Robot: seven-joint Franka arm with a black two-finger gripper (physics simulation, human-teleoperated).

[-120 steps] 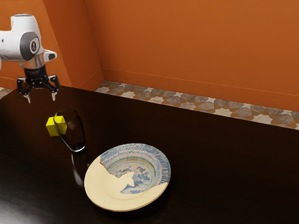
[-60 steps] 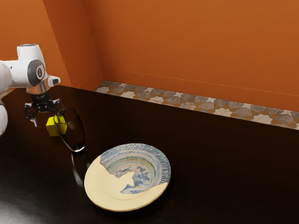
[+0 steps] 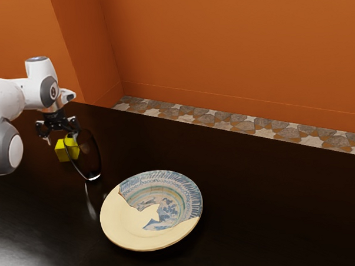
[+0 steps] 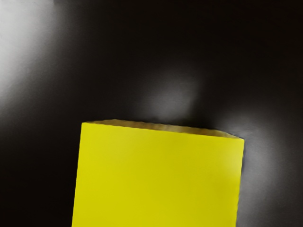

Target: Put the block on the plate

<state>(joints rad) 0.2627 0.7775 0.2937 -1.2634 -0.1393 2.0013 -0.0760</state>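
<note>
Just beneath the open jaws sits the block (image 3: 62, 151).

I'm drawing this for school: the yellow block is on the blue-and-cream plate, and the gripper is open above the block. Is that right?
Not quite: the yellow block isn't on the blue-and-cream plate. The exterior view shows it on the dark table. The gripper is open above the block, as you said.
</note>
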